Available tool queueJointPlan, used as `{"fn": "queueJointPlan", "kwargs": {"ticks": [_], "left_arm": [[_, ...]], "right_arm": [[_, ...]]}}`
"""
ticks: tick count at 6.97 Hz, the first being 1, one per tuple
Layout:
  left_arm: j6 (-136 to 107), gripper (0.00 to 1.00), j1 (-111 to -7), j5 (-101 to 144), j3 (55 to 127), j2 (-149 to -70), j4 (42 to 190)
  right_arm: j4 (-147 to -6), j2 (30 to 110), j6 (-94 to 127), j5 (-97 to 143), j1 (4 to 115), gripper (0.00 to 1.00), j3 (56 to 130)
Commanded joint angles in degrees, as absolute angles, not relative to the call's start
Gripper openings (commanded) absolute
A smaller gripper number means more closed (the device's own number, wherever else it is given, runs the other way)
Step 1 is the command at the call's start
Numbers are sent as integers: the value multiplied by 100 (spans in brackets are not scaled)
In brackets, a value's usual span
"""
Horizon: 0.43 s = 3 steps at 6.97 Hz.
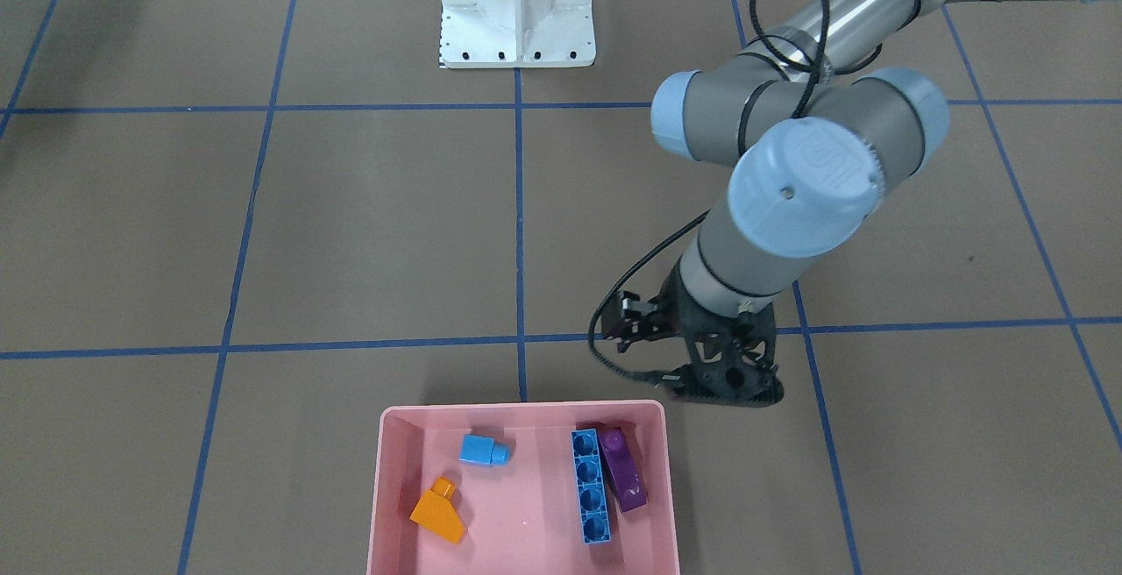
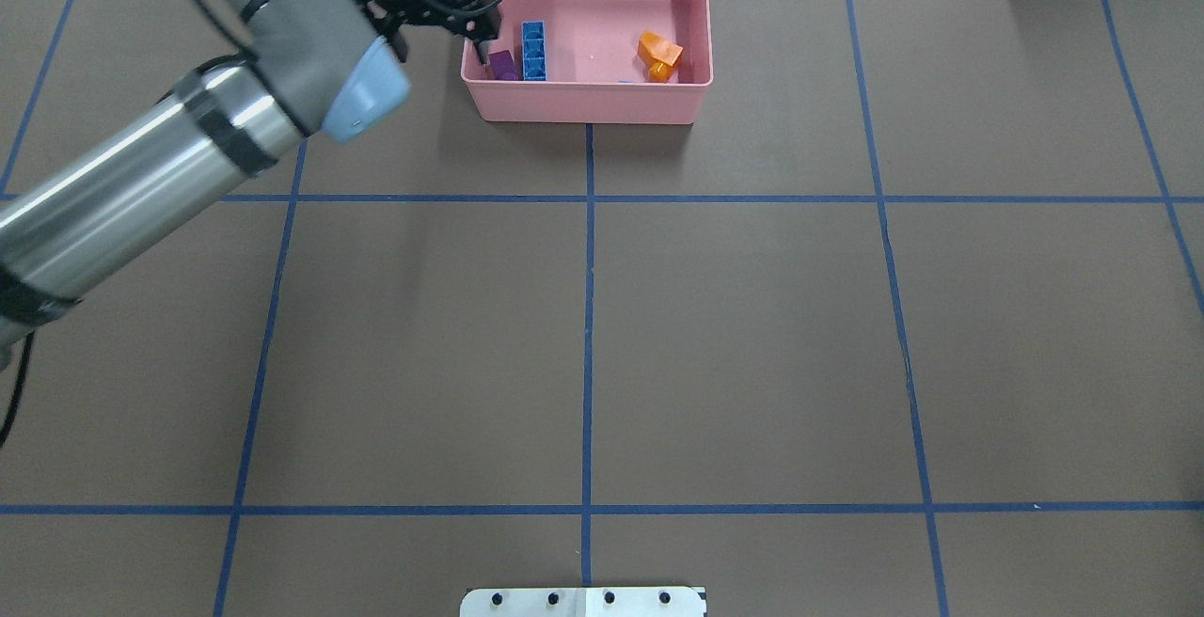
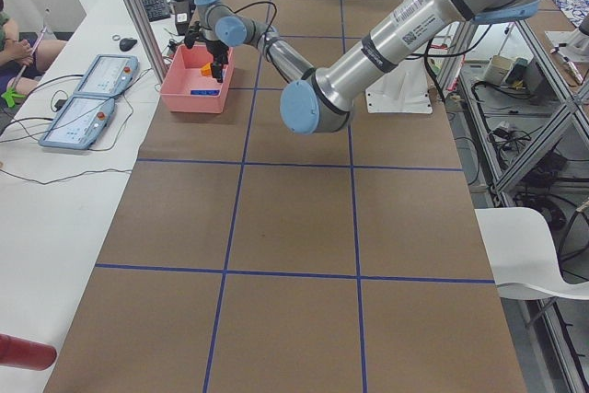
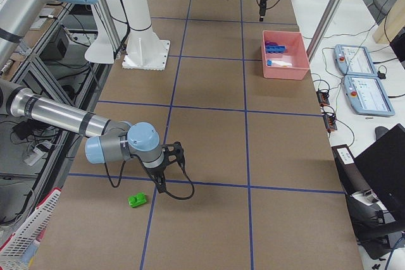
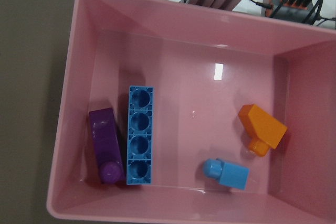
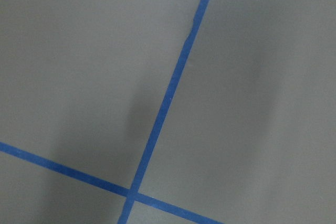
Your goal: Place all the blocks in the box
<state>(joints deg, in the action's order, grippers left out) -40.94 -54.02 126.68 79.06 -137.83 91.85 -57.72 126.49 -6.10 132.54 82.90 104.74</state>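
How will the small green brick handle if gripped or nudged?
The small green brick looks like rigid plastic, so probably stiff and light. It lies on the flat table, blocky rather than round, so a nudge would likely slide or spin it, not roll it. It is small beside the right tool, so an off-centre pinch may pop it loose.

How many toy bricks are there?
5. In the pink box: orange sloped brick, small blue cube, long blue brick, purple brick beside it. Green brick on the table, far from the box.

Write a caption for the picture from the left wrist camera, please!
Inside the pink box lie the purple block, long blue block, small blue block and orange block.
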Motion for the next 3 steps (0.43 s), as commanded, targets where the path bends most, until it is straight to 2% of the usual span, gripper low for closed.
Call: {"fn": "queueJointPlan", "kwargs": {"ticks": [1,2,3], "left_arm": [[-1761,100,-5824,12656,10092,-11077,9017],[-566,100,-6193,12656,10421,-10256,9035],[429,100,-6527,12708,10450,-9717,9079]], "right_arm": [[-5002,12700,-195,13263,8149,99,9967],[-5001,12691,137,13263,7704,99,9967],[-5010,12691,663,13150,6934,100,9967]]}}
